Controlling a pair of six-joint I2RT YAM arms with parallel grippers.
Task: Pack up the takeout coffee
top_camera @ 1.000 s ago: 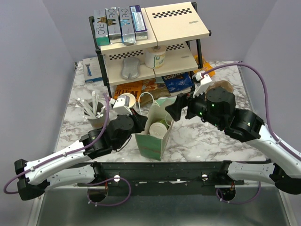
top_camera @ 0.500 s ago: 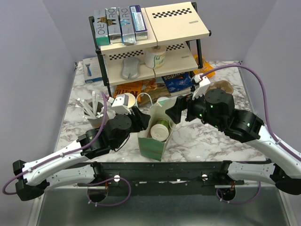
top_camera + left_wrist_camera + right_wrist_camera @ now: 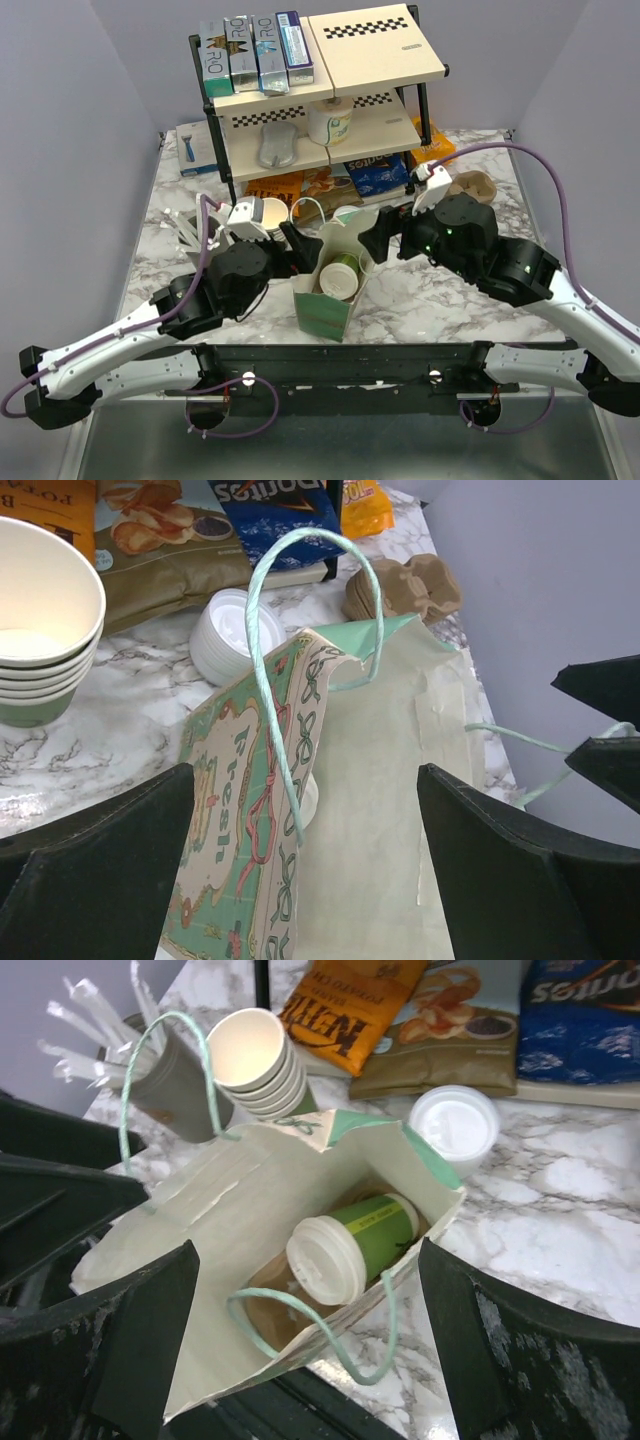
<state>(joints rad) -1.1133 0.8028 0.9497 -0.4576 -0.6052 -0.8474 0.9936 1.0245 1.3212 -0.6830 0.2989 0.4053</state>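
Right wrist view: the takeout coffee [image 3: 378, 1228] lies on its side at the bottom of the paper bag [image 3: 230, 1190], just ahead of the right gripper [image 3: 305, 1252], whose fingers are spread wide (nothing held). Its long axis runs slantwise, with the white lid [image 3: 325, 1260] nearer the gripper and the base pointing away. The left gripper [image 3: 305, 770] stands wide apart too, the bag's printed wall between its fingers.
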